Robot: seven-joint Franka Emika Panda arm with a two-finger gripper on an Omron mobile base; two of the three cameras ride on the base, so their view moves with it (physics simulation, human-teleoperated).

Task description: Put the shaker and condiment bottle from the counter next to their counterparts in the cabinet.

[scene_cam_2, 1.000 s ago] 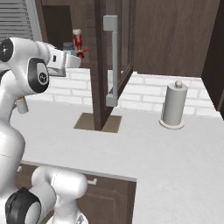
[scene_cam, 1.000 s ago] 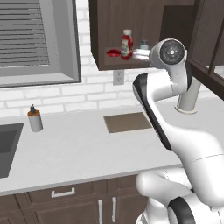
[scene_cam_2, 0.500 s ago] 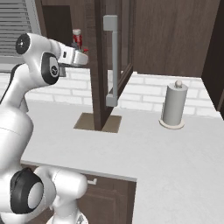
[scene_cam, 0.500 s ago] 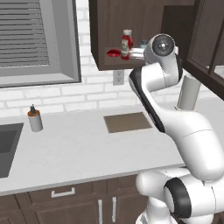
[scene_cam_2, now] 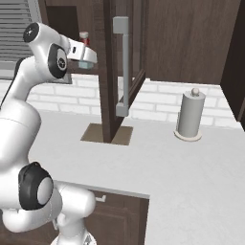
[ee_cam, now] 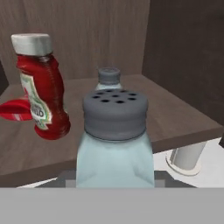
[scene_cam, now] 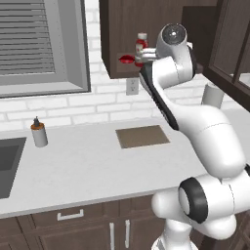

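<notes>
We see the cabinet [ee_cam: 183, 118] shelf carrying the condiment bottle [ee_cam: 40, 87], a low red item [ee_cam: 15, 109] and a second shaker [ee_cam: 108, 78]. The counter [scene_cam: 93, 166] bears a brown mat [scene_cam: 142, 136], a pump dispenser [scene_cam: 38, 134] and a paper towel roll [scene_cam_2: 189, 116].

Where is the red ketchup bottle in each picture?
Left base view: the condiment bottle stands top middle on the cabinet shelf, just left of the arm's head.
Right base view: its white cap and red top peek out top left, behind the hand.
Hand view: it stands upper left, tilted, behind the held shaker.
Shared landmark: the cabinet shelf.
</notes>
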